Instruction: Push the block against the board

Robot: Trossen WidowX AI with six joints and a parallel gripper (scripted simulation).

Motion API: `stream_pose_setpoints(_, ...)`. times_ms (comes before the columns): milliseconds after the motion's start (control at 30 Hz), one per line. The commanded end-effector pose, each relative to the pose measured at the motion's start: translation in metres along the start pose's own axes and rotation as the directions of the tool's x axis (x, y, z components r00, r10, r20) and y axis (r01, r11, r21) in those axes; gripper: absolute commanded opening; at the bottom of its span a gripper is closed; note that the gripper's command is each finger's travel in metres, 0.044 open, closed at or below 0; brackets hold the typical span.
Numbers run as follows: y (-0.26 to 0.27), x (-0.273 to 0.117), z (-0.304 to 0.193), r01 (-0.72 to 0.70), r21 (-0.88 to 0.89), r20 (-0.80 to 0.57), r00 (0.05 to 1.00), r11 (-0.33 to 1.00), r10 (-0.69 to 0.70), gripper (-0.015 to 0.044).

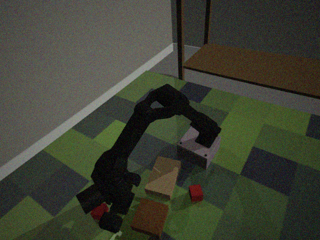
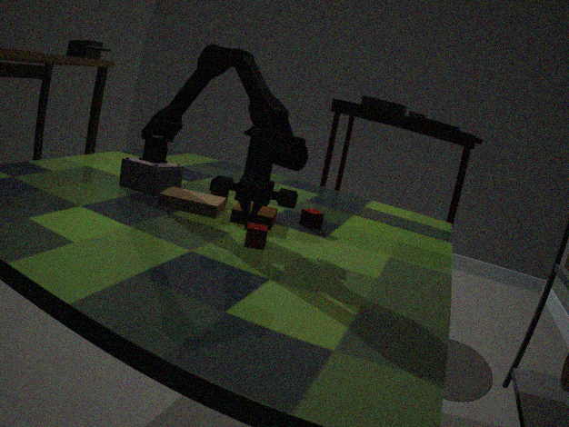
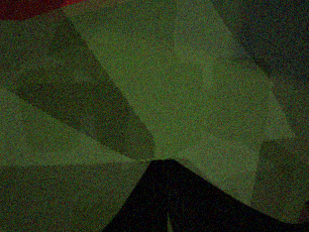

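The tan rectangular board (image 1: 161, 181) (image 2: 190, 201) lies flat near the arm's base. The orange-brown square block (image 1: 150, 216) (image 2: 268, 214) lies flat off the board's end away from the base. A narrow gap separates them, and the facing sides look roughly parallel. My gripper (image 2: 249, 220) (image 3: 162, 170) is shut and empty. Its fingers point down low on the block's the exterior view side and cover part of the block in that view. Whether they touch it I cannot tell. In the top view the fingertips are hidden by the hand.
A red cube (image 1: 99, 211) (image 2: 255, 235) (image 3: 25, 9) stands close to the fingers. Another red cube (image 1: 196, 193) stands on the opposite side of the parts. A third red cube (image 2: 312, 219) stands beyond the block, farther from the base. The arm's base (image 1: 192, 153) (image 2: 149, 176) is behind the board.
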State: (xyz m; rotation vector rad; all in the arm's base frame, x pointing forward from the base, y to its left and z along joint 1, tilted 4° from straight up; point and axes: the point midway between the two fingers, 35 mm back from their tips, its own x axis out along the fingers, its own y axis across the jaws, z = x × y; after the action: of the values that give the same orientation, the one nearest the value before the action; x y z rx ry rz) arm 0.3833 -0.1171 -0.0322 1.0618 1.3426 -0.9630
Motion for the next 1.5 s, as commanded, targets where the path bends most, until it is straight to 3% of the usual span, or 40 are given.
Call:
stream_pose_setpoints(0,0.0,-0.001,0.006,-0.003,-0.004,0.001,1.0,1.0,0.003,0.0)
stream_pose_setpoints(333,0.0,-0.003,0.016,-0.001,0.0,0.001,1.0,1.0,0.001,0.0)
stream_pose_setpoints(467,0.0,-0.053,0.016,-0.003,-0.004,0.002,1.0,1.0,0.003,0.0)
stream_pose_setpoints(667,0.003,-0.057,0.015,-0.017,0.001,0.012,1.0,1.0,0.017,0.0)
stream_pose_setpoints(1033,0.001,-0.056,-0.165,-0.004,-0.006,-0.015,1.0,1.0,0.004,0.0)
stream_pose_setpoints(1233,0.0,-0.053,-0.168,-0.003,-0.007,-0.015,1.0,1.0,0.003,0.0)
stream_pose_setpoints(1367,0.0,-0.004,-0.169,-0.003,-0.006,-0.016,1.0,1.0,0.003,0.0)
stream_pose_setpoints(1467,0.0,-0.001,-0.169,-0.003,-0.006,-0.016,1.0,1.0,0.003,0.0)
